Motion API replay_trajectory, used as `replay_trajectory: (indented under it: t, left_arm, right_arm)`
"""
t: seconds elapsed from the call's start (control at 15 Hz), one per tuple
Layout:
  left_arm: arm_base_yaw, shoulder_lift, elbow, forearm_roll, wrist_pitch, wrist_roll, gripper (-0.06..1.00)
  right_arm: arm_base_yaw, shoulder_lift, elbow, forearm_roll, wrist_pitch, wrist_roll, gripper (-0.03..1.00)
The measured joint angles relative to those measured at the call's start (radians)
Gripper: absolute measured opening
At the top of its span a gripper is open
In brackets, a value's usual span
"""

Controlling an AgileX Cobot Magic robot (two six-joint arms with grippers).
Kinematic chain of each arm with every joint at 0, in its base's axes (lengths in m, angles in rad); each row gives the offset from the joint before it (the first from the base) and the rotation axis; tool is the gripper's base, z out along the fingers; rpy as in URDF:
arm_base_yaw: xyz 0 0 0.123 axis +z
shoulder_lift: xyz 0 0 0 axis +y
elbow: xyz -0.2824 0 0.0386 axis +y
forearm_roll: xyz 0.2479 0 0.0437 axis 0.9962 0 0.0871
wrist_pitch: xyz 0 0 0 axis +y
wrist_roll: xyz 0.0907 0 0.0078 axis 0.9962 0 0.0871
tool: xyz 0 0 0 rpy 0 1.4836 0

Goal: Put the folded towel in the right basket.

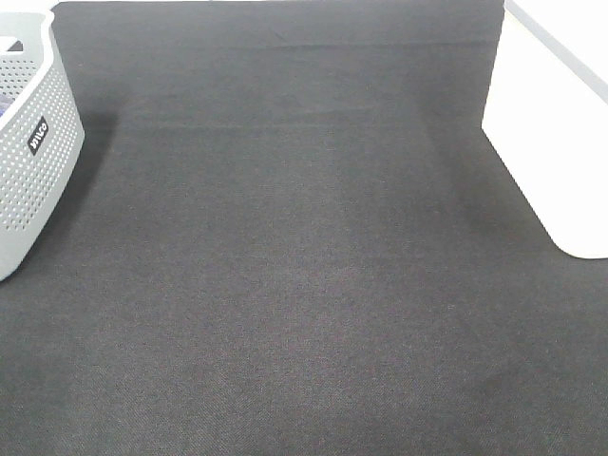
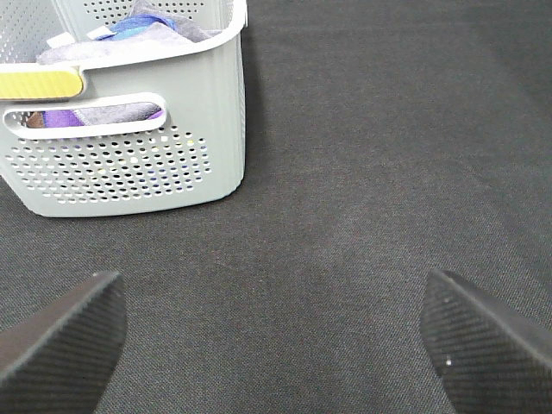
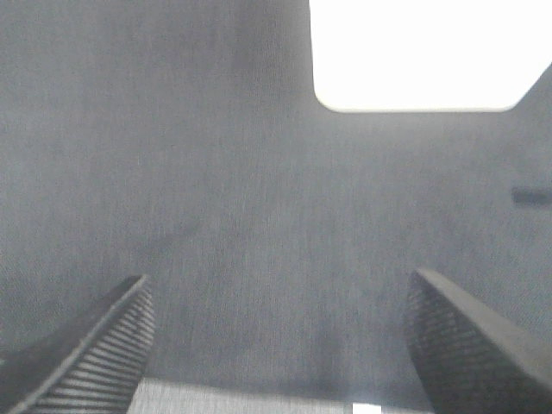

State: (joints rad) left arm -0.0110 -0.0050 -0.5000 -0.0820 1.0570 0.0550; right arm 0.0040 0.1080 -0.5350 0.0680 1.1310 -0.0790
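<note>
A grey perforated basket (image 1: 33, 152) stands at the table's left edge; in the left wrist view (image 2: 129, 164) it holds folded towels (image 2: 112, 43) in grey, blue and purple. A white basket (image 1: 556, 142) stands at the right edge and also shows in the right wrist view (image 3: 423, 52), overexposed. My left gripper (image 2: 276, 345) is open and empty above the dark cloth, short of the grey basket. My right gripper (image 3: 280, 345) is open and empty, facing the white basket. Neither gripper shows in the exterior high view.
A dark cloth (image 1: 294, 266) covers the table between the two baskets. A small dark mark (image 3: 530, 196) lies on the cloth in the right wrist view.
</note>
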Motion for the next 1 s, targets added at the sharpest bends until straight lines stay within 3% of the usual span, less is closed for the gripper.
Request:
replay_trajectory:
  t: [0.2,1.0]
  left_arm:
    - [0.0,0.0,0.0,0.0,0.0,0.0,0.88]
    - [0.0,0.0,0.0,0.0,0.0,0.0,0.88]
  right_arm:
    - [0.0,0.0,0.025,0.0,-0.048,0.008,0.75]
    - [0.0,0.0,0.029,0.0,-0.061,0.008,0.75]
